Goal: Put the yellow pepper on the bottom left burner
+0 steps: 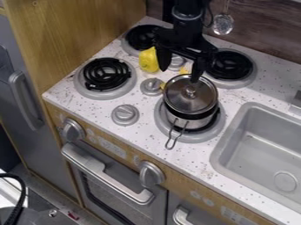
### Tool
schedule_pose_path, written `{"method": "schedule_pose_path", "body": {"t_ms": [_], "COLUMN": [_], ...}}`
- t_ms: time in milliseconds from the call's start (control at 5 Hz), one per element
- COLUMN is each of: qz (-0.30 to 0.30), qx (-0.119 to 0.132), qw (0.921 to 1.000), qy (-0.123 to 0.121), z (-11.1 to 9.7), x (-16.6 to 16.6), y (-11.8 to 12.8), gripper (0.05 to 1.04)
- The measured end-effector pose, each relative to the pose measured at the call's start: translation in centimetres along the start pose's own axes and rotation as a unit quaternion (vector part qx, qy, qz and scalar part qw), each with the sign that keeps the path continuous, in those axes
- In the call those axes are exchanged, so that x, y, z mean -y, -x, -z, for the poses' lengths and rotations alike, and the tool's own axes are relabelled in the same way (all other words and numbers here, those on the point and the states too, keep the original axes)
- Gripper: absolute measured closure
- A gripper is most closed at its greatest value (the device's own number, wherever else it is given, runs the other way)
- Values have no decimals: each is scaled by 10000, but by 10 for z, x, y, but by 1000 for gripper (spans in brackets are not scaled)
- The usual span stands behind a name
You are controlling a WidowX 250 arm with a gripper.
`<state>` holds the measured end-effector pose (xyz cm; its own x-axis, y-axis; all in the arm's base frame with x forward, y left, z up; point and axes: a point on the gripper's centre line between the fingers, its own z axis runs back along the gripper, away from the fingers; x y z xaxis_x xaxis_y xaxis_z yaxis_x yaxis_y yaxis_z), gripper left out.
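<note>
Bench [76,100] with a pale speckled top spans the view, set above a grey oven [111,186]. A wood panel [73,30] stands along its left side, and a grey sink [258,140] is let into its right end. The black arm [188,9] comes in from the top edge, and its hand [179,72] hangs over the middle of the stove, wide, the two fingers well apart. One finger is just beside the pepper; the other hangs over the far side of the pot's upper rim, though its exact height is hard to judge.

Four burners sit in the bench: the bottom left burner [106,75] shows its black coil, the top left burner [141,36] and top right burner [231,66] lie behind, and the bottom right burner [160,124] carries a steel pot [185,113] with its lid [182,94] on. The yellow pepper [148,61] is near the top left burner's front edge, between it and the knobs. A silver ladle [222,23] hangs at the back. Small yellow bits [184,70] show by the lid.
</note>
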<state>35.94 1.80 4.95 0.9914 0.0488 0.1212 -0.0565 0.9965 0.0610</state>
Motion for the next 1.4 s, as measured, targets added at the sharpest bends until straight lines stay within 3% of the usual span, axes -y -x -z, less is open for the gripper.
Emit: {"method": "schedule_pose_path", "body": {"t_ms": [200, 600, 1400], "qz": [11, -111, -122], "qx": [-175, -209, -104], "qw": [9998, 9997, 9999], "qy": [-4, 56, 25], "z": [11, 30, 27], "x": [1, -24, -39], "y": [5, -19, -31], "gripper": [84, 84, 84]}}
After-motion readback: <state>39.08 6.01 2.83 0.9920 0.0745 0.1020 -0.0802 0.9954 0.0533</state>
